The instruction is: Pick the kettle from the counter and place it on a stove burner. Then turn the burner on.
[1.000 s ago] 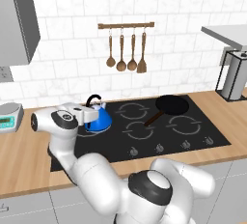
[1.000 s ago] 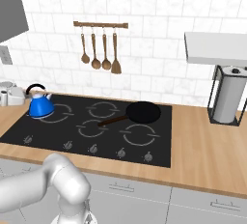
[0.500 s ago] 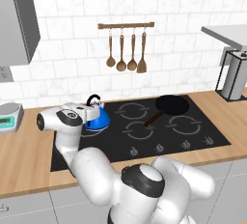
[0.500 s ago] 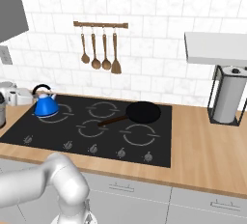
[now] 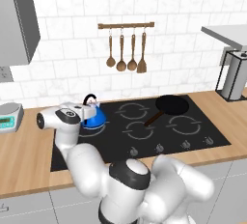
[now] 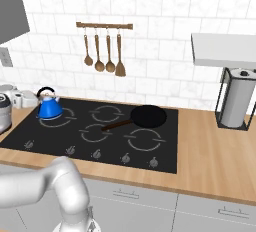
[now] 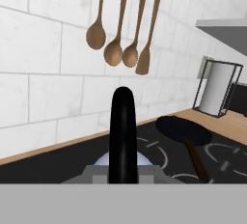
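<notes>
One kettle (image 6: 49, 107) held above cooktop (image 6: 160, 158) | handle dead ahead | finger spread: cannot tell

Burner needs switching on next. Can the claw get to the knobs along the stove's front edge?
Probably yes: the knobs lie bare, with the pan and kettle set further back. The claw is at the kettle.

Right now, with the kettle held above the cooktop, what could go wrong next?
1. The claw seems close around the kettle; pulling away could tip it.
2. The frying pan has its handle over the middle rings; a careless reach might knock it.
3. Several similar knobs; the wrong burner could be turned on.
</notes>
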